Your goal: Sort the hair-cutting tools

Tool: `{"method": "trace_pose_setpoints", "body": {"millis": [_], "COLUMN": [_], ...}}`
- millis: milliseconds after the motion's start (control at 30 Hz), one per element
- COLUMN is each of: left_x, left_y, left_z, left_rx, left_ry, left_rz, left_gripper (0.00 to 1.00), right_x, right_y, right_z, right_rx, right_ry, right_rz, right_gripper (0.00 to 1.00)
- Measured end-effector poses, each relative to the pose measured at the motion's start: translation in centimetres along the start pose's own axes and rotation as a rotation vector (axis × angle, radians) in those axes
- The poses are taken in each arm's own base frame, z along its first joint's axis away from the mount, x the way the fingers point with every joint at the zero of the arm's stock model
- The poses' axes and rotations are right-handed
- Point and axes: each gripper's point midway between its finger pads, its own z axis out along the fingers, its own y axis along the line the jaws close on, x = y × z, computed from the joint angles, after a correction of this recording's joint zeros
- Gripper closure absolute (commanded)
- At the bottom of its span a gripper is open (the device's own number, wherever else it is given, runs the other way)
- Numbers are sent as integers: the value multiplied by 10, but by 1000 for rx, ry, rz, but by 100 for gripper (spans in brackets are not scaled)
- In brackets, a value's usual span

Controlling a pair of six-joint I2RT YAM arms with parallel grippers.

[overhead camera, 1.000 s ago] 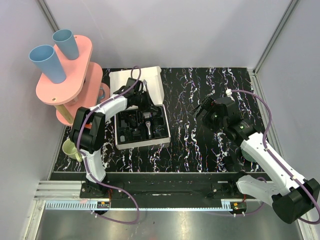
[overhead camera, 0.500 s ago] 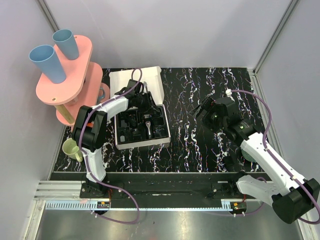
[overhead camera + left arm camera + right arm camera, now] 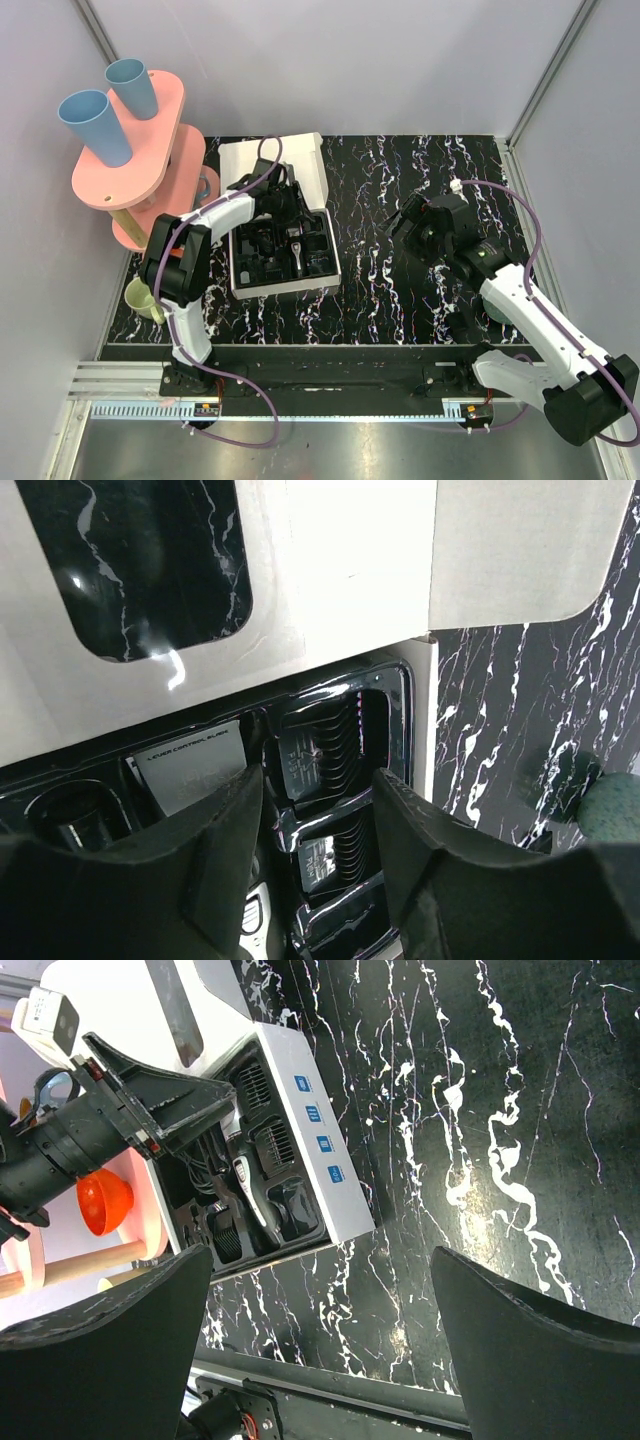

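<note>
Left claw (image 3: 315, 825) is open, fingers either side of a comb (image 3: 322, 758) that's sitting in a corner slot of the tray (image 3: 398, 685), not gripped. There's a second comb (image 3: 338, 865) in the next slot. The clipper (image 3: 250, 1188) lies in the tray too. My right claw (image 3: 320, 1350) hangs wide open and empty over the table (image 3: 480, 1110), well apart from the box (image 3: 320, 1140).

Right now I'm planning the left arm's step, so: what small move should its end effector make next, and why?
Probably ease the left end effector down slightly and close on the comb attachment. Its fingers stand apart on either side of that piece, gripping nothing, while the piece sits in a slot of the black tray directly below.
</note>
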Motion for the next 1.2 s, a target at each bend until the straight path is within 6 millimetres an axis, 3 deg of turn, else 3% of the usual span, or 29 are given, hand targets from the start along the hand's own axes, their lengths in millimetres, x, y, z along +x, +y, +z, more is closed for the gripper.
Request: {"method": "trace_pose_setpoints", "body": {"millis": [133, 367, 567, 767, 1033, 1200], "left_x": [-2, -5, 0, 12, 8, 4], "left_y": [1, -7, -7, 2, -3, -2], "left_z": [-5, -12, -8, 10, 12, 10], "left_rx": [-18, -8, -13, -37, -29, -38], "left_ry": [-15, -39, -22, 23, 16, 4], "left_rz": [4, 31, 38, 32, 50, 67], "left_gripper": [71, 79, 80, 80, 80, 70], "right_x": [1, 3, 4, 3, 5, 7], "right_y": [-1, -8, -31, -53, -71, -82], "right_z": [0, 6, 10, 8, 7, 6], "right_rx": [2, 27, 123, 216, 285, 331], "right_ry": [1, 12, -7, -25, -30, -24], "right_rz": [-5, -26, -43, -62, -77, -96], "right_gripper": [2, 8, 9, 9, 7, 0]}}
